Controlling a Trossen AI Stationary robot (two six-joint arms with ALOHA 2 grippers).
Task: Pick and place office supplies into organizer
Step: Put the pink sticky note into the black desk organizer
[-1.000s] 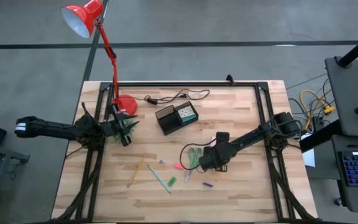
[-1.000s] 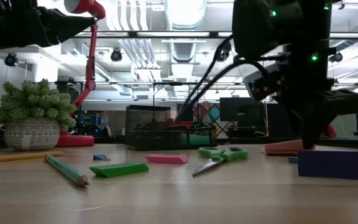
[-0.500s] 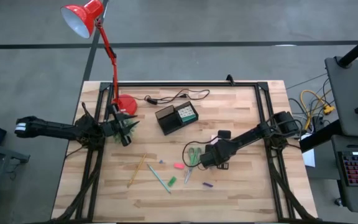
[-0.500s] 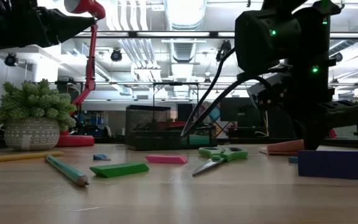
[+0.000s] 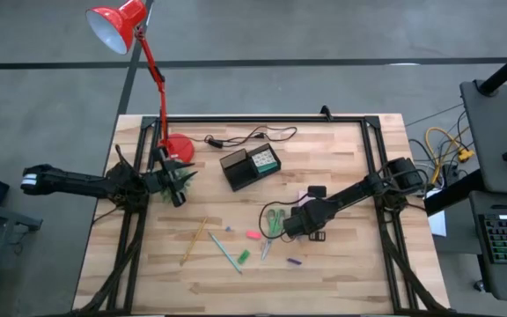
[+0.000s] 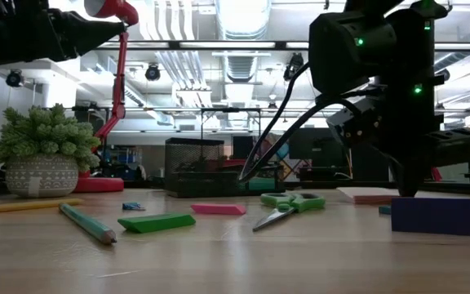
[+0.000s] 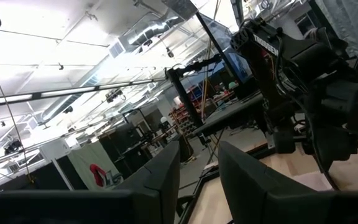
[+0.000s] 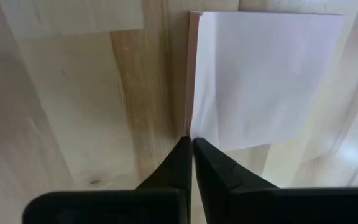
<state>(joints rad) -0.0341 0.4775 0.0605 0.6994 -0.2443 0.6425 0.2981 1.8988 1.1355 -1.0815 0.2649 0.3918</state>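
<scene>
My right gripper [image 8: 191,149] is shut, its tips at a corner of the pink sticky-note pad [image 8: 260,74], which lies flat on the wood [image 6: 365,194]. In the high view that gripper [image 5: 297,229] is just right of the green-handled scissors [image 5: 274,220]. The black organizer [image 5: 249,165] stands farther back with a white green-dotted cube [image 5: 263,158] in it. A yellow pencil [image 5: 194,239], a green pen [image 5: 224,252] and small pink [image 5: 253,235], green [image 5: 244,256] and purple [image 5: 294,261] pieces lie scattered. My left gripper [image 7: 199,180] waits open at the table's left. My right gripper points down with its shut fingertips [image 8: 182,155] right at the pad's corner [image 8: 194,127]. Nothing shows between the fingers. I cannot tell whether they touch the pad, which lies flat on the table.
A red lamp's base [image 5: 178,147] and a potted plant [image 6: 43,159] stand at the far left by my left arm. A black cable [image 5: 249,136] lies behind the organizer. A black frame [image 5: 262,119] runs along the table's edges.
My right gripper has shut at a corner of the sticky-note pad. The pad, which stood tilted with one edge raised by the fingers, has dropped and now lies flat on the table.
</scene>
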